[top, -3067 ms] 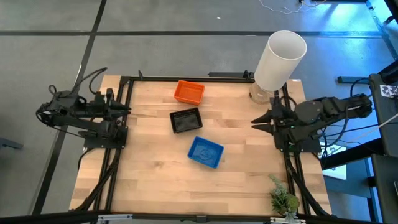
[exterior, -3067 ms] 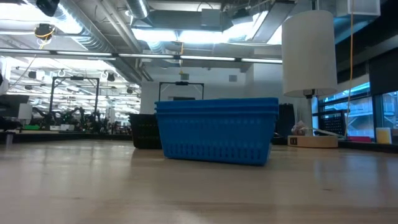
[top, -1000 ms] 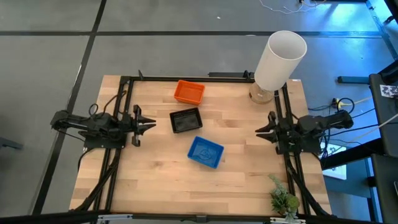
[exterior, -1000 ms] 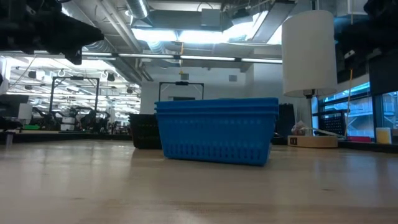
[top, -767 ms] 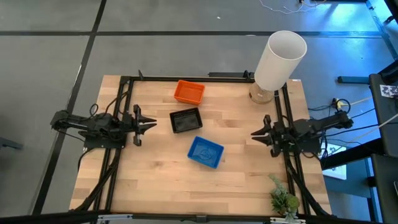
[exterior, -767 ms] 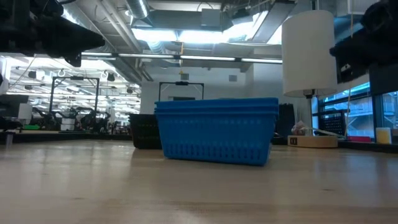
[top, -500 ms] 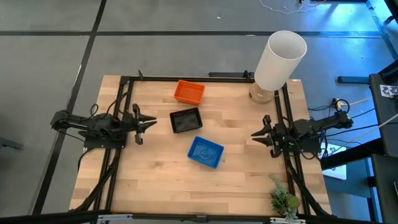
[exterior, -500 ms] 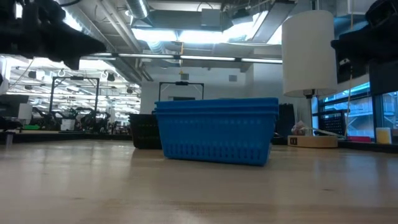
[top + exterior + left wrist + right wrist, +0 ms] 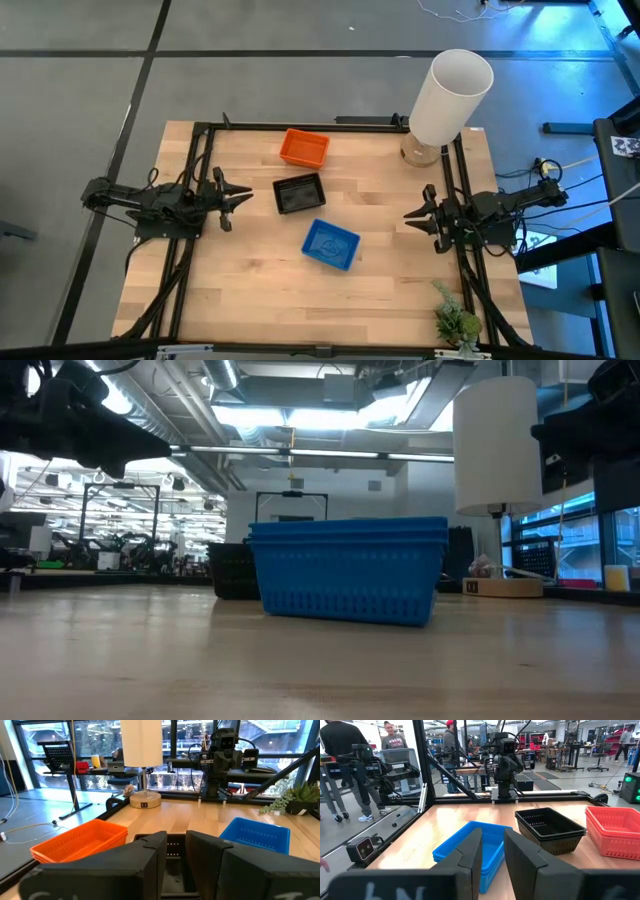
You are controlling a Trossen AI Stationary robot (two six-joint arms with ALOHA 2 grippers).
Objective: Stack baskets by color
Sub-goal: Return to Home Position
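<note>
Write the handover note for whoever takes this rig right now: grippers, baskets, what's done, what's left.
Left gripper: open, empty, over the left side of the table.
Right gripper: open, empty, over the right side.
Baskets: orange stack near the back edge, black stack mid-table, blue stack closest to the front. The three stand apart in a slanted row.
Done: each colour sits in its own stack; no loose basket shows.
Left: nothing to stack, as far as the views show; probably only parking the arms.
</note>
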